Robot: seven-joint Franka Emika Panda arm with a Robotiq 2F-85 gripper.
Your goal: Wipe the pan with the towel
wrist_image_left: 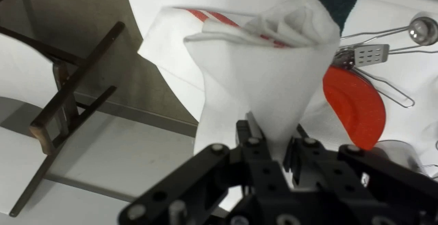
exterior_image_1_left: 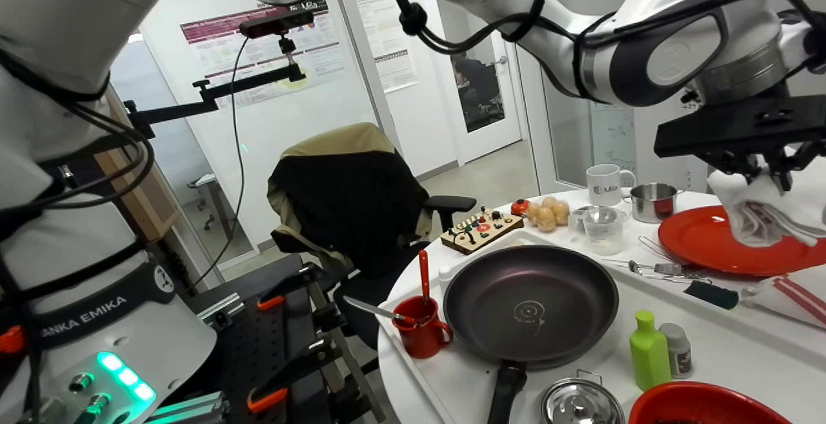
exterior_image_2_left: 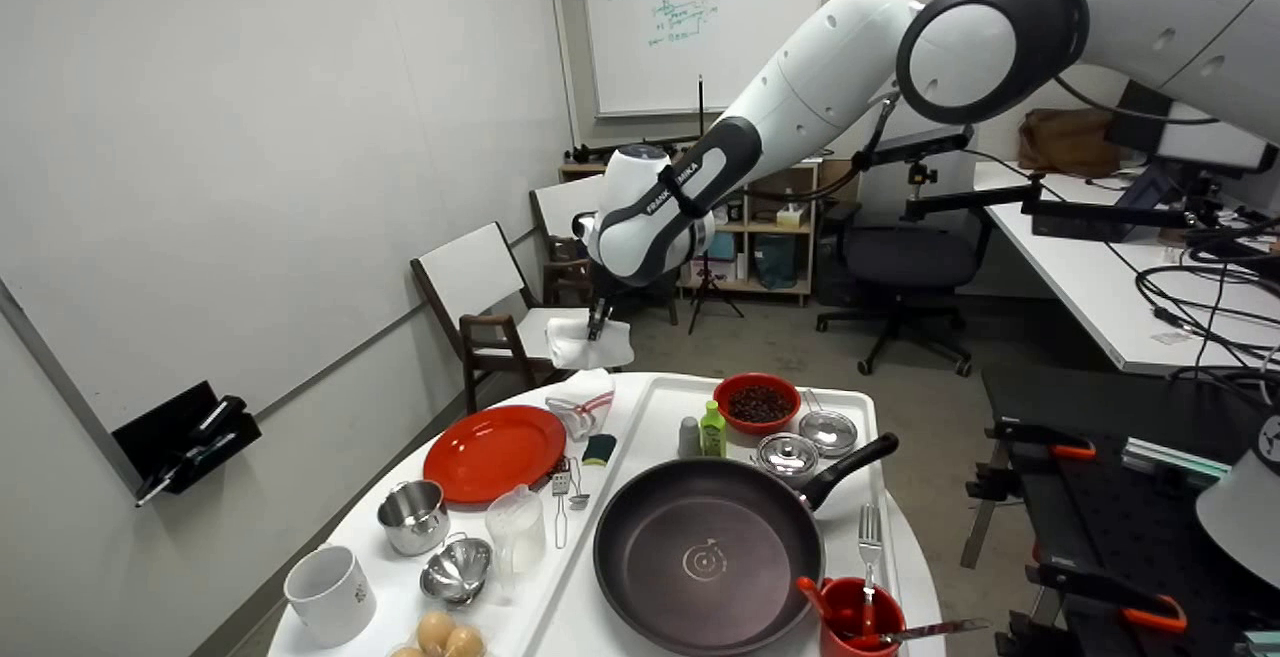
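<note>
My gripper (wrist_image_left: 276, 125) is shut on the white towel (wrist_image_left: 253, 71), which bunches between the fingers and flares out in loose folds. In both exterior views the towel (exterior_image_1_left: 758, 217) hangs in the air by the red plate end of the table, apart from the tabletop. The dark frying pan (exterior_image_1_left: 529, 301) lies face up on the white tray, its inside bare apart from a round pale mark, its black handle (exterior_image_2_left: 850, 469) sticking out over the tray. The gripper (exterior_image_2_left: 597, 322) is well away from the pan (exterior_image_2_left: 710, 567), which is out of the wrist view.
Under the towel lie a red-striped cloth (wrist_image_left: 178, 29), the red plate (exterior_image_2_left: 495, 452) and metal utensils (wrist_image_left: 371, 53). Around the pan stand a red cup with cutlery (exterior_image_1_left: 423, 337), a green bottle (exterior_image_1_left: 650, 353), a grey shaker (exterior_image_1_left: 676, 350), a red bowl (exterior_image_2_left: 757, 427) and pot lids (exterior_image_2_left: 787, 454).
</note>
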